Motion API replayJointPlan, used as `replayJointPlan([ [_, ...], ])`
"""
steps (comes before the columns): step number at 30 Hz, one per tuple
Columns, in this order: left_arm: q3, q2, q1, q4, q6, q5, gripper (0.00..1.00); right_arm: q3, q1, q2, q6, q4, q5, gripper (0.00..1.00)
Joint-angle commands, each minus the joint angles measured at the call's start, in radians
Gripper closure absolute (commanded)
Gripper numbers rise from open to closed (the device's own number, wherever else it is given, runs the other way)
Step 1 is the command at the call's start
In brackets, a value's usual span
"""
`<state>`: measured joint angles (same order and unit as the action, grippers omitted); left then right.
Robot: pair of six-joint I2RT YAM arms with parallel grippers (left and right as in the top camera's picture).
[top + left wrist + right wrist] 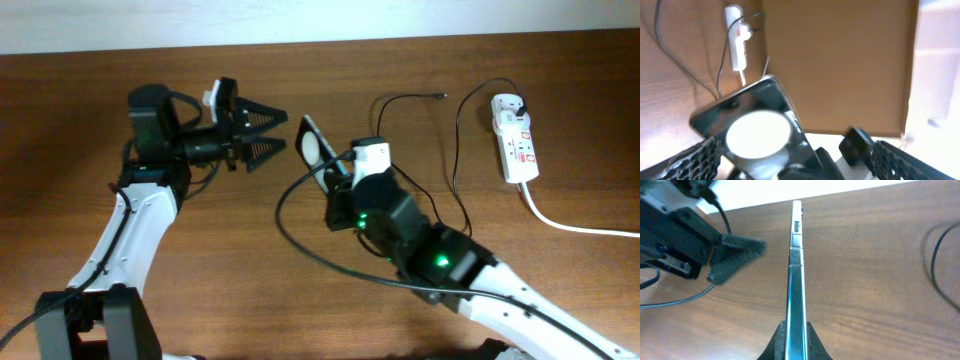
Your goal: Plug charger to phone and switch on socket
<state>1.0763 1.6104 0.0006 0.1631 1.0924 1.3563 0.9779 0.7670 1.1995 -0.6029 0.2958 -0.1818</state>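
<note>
My right gripper [333, 180] is shut on the phone [318, 147] and holds it edge-on, raised above the table; in the right wrist view the phone's thin edge [796, 270] runs up between my fingers [796, 337]. My left gripper [270, 134] is open and empty, its fingertips just left of the phone. In the left wrist view the phone's glossy face [755, 127] lies between the two open mesh fingers [790, 157]. The charger, a thin black cable [455, 140], loops right of the phone, its tip [443, 96] on the table and its plug in the socket [515, 136].
The socket's thick white cord [580, 226] runs off to the right edge. A thicker black robot cable [300, 235] arcs over the table in front of the right arm. The table's far edge meets a white wall [765, 192].
</note>
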Motion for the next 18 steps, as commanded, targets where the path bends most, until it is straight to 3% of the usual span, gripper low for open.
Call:
replayJointPlan([
  [1, 0.008, -0.129, 0.053, 0.086, -0.046, 0.091, 0.01, 0.014, -0.084, -0.130, -0.061, 0.062, 0.170, 0.96],
  [3, 0.008, -0.296, 0.070, 0.085, -0.161, 0.092, 0.01, 0.014, -0.135, -0.231, -0.069, 0.140, 0.179, 0.96],
  [5, 0.008, -0.418, 0.072, 0.078, -0.172, 0.088, 0.01, 0.013, -0.158, -0.315, -0.097, 0.233, 0.189, 0.96],
  [7, 0.005, -0.584, 0.072, -0.107, -0.262, 0.066, 0.01, 0.013, -0.159, -0.372, -0.113, 0.329, 0.202, 0.96],
  [9, 0.005, -0.694, 0.072, -0.451, -0.425, -0.138, 0.01, 0.013, -0.159, -0.409, -0.113, 0.393, 0.239, 0.96],
  [10, 0.005, -0.752, 0.072, -0.653, -0.490, -0.343, 0.01, 0.013, -0.159, -0.429, -0.113, 0.416, 0.270, 0.96],
  [11, 0.005, -0.788, 0.072, -0.814, -0.503, -0.551, 0.01, 0.013, -0.159, -0.442, -0.113, 0.434, 0.280, 0.96],
  [12, 0.005, -0.793, 0.072, -0.881, -0.504, -0.642, 0.01, 0.013, -0.159, -0.448, -0.114, 0.447, 0.280, 0.96],
  [15, -0.051, -0.710, 0.072, -0.898, -0.510, -0.620, 0.01, -0.028, -0.159, -0.450, -0.190, 0.438, 0.275, 0.96],
  [18, -0.125, -0.539, 0.072, -0.896, -0.510, -0.449, 0.01, -0.126, -0.159, -0.450, -0.225, 0.275, 0.276, 0.96],
])
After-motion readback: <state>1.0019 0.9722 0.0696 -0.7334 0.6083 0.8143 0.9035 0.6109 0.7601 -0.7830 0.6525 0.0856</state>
